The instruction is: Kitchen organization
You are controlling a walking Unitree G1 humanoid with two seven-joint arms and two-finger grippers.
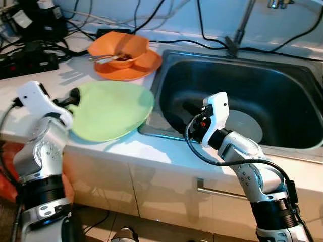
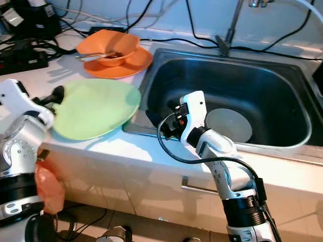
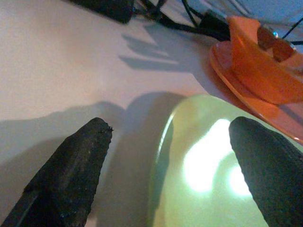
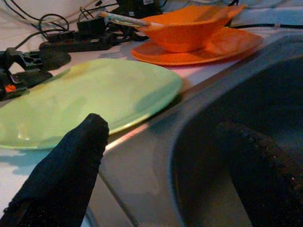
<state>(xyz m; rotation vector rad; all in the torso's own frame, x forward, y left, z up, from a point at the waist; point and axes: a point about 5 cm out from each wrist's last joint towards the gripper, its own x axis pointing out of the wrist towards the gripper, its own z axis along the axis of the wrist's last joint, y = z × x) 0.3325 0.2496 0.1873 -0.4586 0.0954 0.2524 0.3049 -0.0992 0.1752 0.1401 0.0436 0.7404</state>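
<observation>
A pale green plate (image 1: 113,111) lies on the white counter, its right edge over the rim of the steel sink (image 1: 282,91). My left gripper (image 1: 73,98) is open at the plate's left edge; in the left wrist view one finger (image 3: 71,165) is over the counter and the other (image 3: 270,165) is over the plate. My right gripper (image 1: 189,112) is open and holds nothing, above the sink's left side, pointing toward the green plate (image 4: 90,94). A grey plate (image 1: 247,126) lies on the sink floor.
An orange bowl (image 1: 121,48) with utensils (image 1: 103,59) sits on an orange plate (image 1: 146,63) at the back of the counter. A power strip and cables (image 1: 30,60) crowd the back left. The faucet (image 1: 237,35) rises behind the sink. A drawer handle (image 1: 217,191) is below.
</observation>
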